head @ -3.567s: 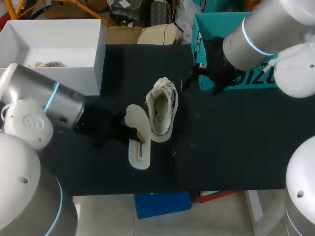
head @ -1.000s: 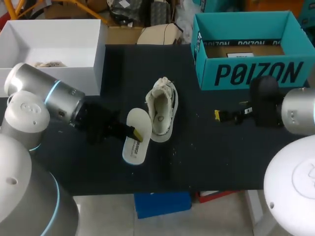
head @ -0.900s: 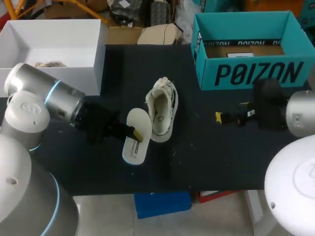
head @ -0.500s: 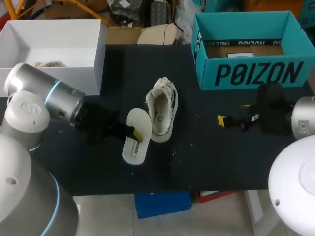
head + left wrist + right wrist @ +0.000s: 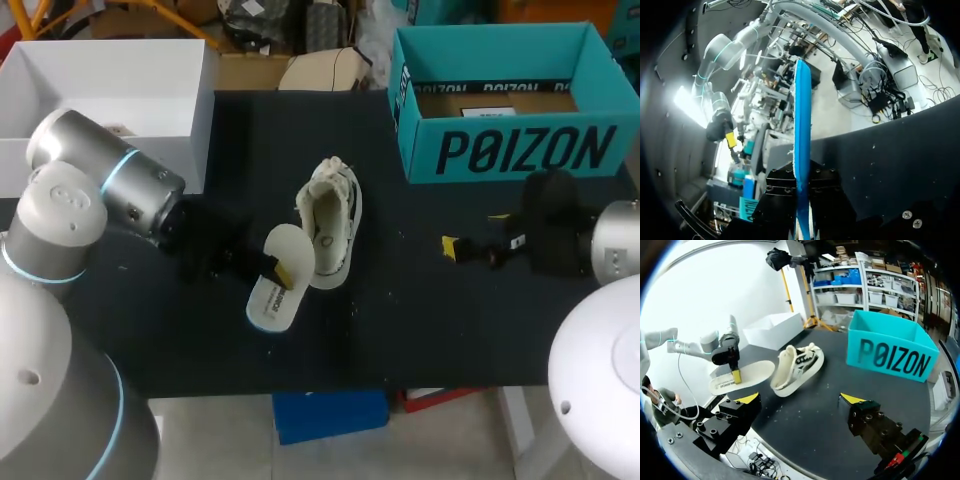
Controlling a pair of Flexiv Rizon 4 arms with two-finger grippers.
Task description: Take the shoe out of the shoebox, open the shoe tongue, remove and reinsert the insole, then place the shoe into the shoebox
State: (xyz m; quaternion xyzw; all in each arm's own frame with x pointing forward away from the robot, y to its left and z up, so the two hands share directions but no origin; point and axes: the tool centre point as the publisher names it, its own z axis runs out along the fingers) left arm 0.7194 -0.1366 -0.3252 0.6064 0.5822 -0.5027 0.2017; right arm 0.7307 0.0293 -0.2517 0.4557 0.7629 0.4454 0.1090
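Observation:
A white sneaker (image 5: 328, 232) stands upright in the middle of the black table (image 5: 420, 310), its opening facing up. My left gripper (image 5: 276, 270) is shut on the white insole (image 5: 272, 290) just left of the shoe, holding it tilted off the table. In the left wrist view the insole (image 5: 802, 125) shows edge-on with a blue underside, clamped in the gripper (image 5: 801, 200). My right gripper (image 5: 472, 232) hovers open and empty to the right of the shoe, in front of the teal shoebox (image 5: 500, 150). The right wrist view shows the shoe (image 5: 797, 367), insole (image 5: 747, 374) and shoebox (image 5: 890, 352) ahead of its gripper (image 5: 800, 398).
A white open box (image 5: 110, 100) stands at the table's back left, close behind my left arm. The teal shoebox holds a cardboard liner. Bare table lies between the shoe and my right gripper and along the front edge.
My left arm has turned the insole a little beside the shoe. My right gripper moved back from the teal shoebox.

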